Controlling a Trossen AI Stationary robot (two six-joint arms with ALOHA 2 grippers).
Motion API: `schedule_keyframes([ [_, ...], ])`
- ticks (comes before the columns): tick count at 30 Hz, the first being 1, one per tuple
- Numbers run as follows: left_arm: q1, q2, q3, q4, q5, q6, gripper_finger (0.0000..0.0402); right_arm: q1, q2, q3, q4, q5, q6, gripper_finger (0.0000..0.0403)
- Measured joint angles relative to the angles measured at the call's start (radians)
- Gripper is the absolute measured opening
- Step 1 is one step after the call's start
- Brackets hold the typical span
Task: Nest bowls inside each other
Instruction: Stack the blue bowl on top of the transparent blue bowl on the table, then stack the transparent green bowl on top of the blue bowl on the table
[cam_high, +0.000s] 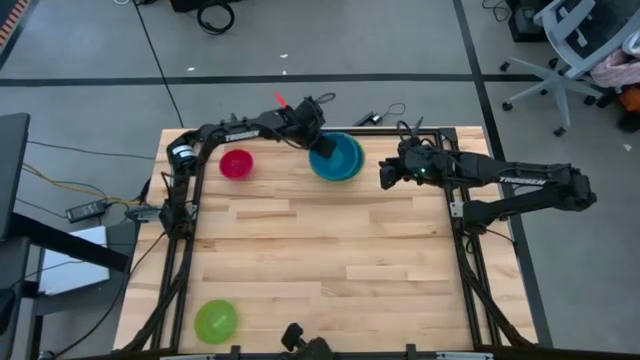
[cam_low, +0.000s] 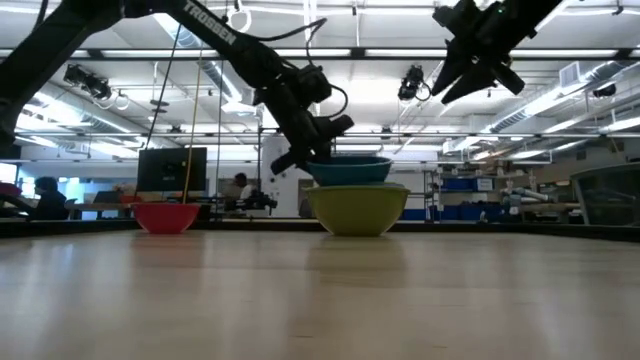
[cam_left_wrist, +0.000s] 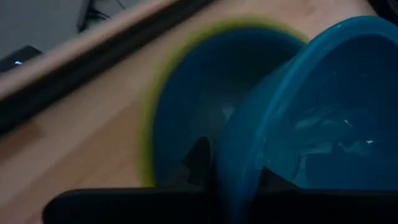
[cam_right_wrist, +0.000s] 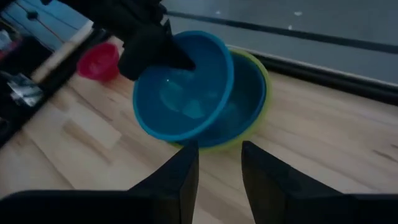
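Nearest, the left gripper (cam_right_wrist: 163, 51) pinches the rim of a round cyan-blue plastic bowl (cam_right_wrist: 183, 87), tilted over the light-blue bowl (cam_right_wrist: 245, 99) nested in an olive-green one (cam_low: 358, 209); released crooked, it might jam; right gripper (cam_high: 388, 174) hovers nearby, parted, empty; wooden table (cam_high: 330, 260), workshop beyond.

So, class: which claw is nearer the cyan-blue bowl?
Left. The left claw grips the rim of the cyan-blue bowl, tilted over the bowl stack; the right claw hangs open, apart from it on the other side.
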Motion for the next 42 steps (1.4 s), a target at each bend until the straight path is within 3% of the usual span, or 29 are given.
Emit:
schedule_keyframes([
  [4, -0.021, 0.005, 0.000, 0.058, -0.060, 0.019, 0.0073, 0.000, 0.016, 0.000, -0.012, -0.029, 0.004, 0.0128],
  [10, -0.022, 0.001, 0.034, 0.059, -0.108, 0.039, 0.0180, -0.001, 0.031, 0.000, -0.006, -0.061, 0.006, 0.0128],
  [16, -0.020, -0.020, 0.154, -0.292, -0.110, 0.119, 0.0247, 0.000, 0.032, 0.000, -0.019, -0.072, 0.030, 0.0128],
  [20, -0.063, -0.096, 0.137, -0.469, -0.133, 0.154, 0.0245, -0.001, 0.032, 0.000, -0.048, -0.070, 0.024, 0.0128],
  [26, -0.213, -0.290, -0.075, -0.585, -0.146, 0.017, 0.0225, -0.004, 0.032, 0.000, -0.133, -0.075, -0.003, 0.0128],
  [32, -0.500, -0.525, -0.290, -0.622, -0.093, -0.331, 0.0209, -0.004, 0.032, -0.010, -0.155, -0.102, -0.036, 0.0128],
  [38, -0.842, -0.613, -0.433, -0.620, 0.055, -0.403, 0.0195, -0.023, 0.050, -0.021, -0.112, -0.119, -0.167, 0.0128],
  [42, -1.013, -0.617, -0.491, -0.620, 0.086, -0.443, 0.0184, -0.049, 0.078, -0.021, -0.062, -0.166, -0.200, 0.0128],
])
